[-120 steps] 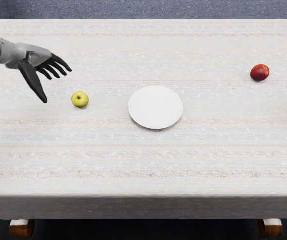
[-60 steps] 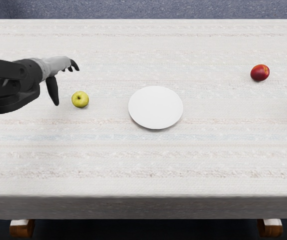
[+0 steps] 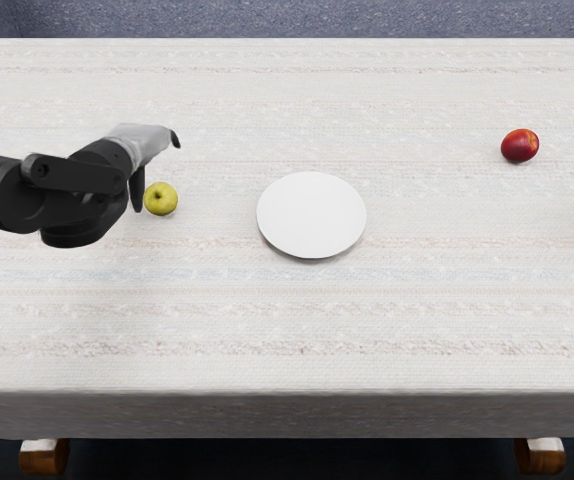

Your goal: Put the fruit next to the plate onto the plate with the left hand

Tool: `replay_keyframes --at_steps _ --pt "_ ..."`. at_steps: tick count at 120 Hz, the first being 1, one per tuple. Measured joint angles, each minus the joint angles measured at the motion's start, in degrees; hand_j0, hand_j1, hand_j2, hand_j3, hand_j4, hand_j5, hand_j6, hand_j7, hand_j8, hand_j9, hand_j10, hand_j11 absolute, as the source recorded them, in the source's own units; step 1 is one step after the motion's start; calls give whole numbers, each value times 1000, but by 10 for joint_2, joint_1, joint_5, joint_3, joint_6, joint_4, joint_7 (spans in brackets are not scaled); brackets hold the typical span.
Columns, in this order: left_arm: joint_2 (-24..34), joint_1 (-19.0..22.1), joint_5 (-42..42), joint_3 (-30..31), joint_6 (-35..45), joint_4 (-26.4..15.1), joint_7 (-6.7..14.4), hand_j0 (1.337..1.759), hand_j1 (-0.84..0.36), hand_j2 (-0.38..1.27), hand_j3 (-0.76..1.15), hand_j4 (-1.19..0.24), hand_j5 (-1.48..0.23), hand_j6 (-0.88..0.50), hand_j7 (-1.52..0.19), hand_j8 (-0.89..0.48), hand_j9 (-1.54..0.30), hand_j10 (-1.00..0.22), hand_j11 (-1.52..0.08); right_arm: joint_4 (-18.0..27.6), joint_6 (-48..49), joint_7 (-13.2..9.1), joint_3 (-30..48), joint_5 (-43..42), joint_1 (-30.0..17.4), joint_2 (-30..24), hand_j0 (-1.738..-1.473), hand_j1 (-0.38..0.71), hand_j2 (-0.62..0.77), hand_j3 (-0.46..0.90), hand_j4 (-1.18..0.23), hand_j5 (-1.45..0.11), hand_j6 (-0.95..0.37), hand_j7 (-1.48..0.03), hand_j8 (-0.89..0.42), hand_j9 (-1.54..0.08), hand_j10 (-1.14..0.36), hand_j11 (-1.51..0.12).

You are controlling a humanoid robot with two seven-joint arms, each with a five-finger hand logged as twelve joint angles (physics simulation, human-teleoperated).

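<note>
A: What changed?
B: The left hand (image 3: 139, 148) has come closer to the plate (image 3: 311, 214) and is now just over the apple (image 3: 161, 198). Fingers loose, thumb hanging beside it, gripping nothing. Grasp looks next.
A: And the apple?
B: Left of the plate, on the table (image 3: 367, 320). Round, glossy, yellow-green. The plate is flat, white, matte.

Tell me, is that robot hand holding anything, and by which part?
Nothing is held yet. The left hand is open right beside the yellow-green apple, its thumb hanging by the apple's left side; the apple rests on the table.
</note>
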Motion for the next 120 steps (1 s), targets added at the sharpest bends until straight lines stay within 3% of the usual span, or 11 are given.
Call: replay_keyframes --at_steps 35,69,120 --pt "-36 40 3 -23 -21 37 -1 1658 52 51 0 -249 -323 -250 -323 -250 -323 -249 -323 0 0 0 0 0 0 0 -1658 -310 -7 0 -33 -43 -33 -43 -33 -43 -33 -43" --pt "-41 53 2 -29 -24 67 0 1658 -6 60 0 -298 -386 -298 -386 -298 -386 -298 -386 0 0 0 0 0 0 0 -1658 -310 -7 0 -33 -43 -33 -43 -33 -43 -33 -43" --pt "-44 63 2 -12 -17 74 2 1658 -67 71 0 -349 -452 -349 -452 -349 -452 -348 -452 0 0 0 0 0 0 0 -1658 -310 -7 0 -33 -43 -33 -43 -33 -43 -33 -43"
